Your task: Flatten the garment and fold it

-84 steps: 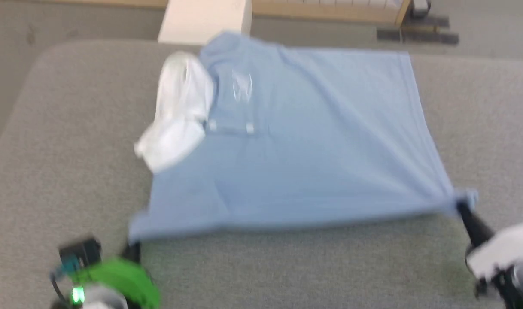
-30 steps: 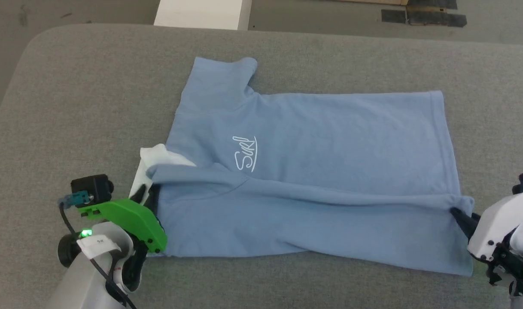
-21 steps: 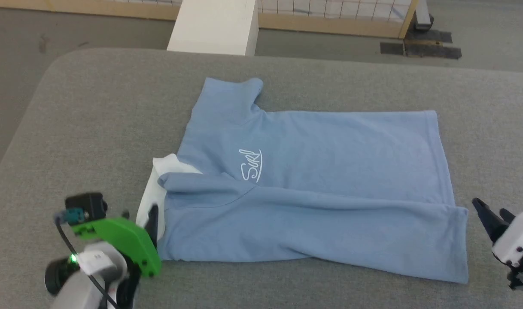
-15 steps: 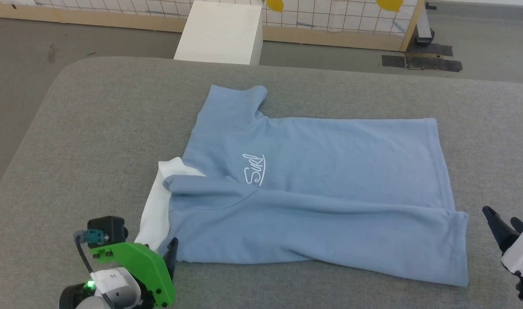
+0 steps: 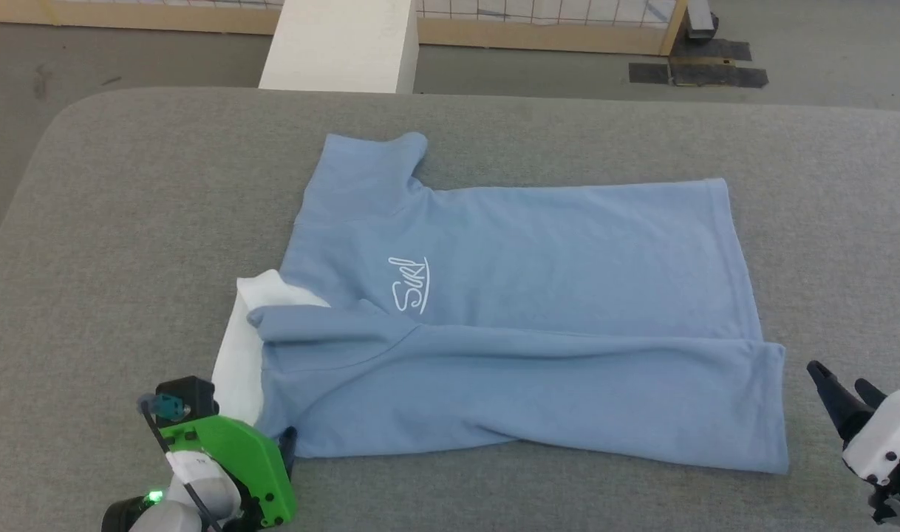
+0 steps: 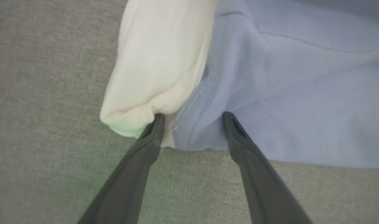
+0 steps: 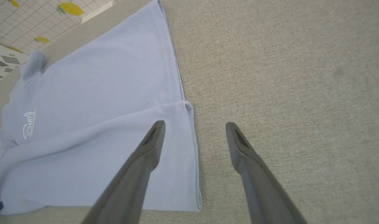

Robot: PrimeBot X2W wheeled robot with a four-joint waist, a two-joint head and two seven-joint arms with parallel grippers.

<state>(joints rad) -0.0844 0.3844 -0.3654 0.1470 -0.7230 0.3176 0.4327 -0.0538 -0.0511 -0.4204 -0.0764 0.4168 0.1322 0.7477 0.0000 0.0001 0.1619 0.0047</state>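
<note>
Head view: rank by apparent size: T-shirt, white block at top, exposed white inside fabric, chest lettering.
1. T-shirt, by far the largest.
2. white block; it is cropped by the top edge and farther from the camera, so its true size is unsure.
3. white inside fabric, exposed strip.
4. chest lettering, smallest.

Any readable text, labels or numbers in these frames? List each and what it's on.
"Surf" (last letter uncertain): white cursive lettering, underlined, on the chest of the light blue T-shirt; it lies turned sideways in the head view.
No other text that I can read.
</note>
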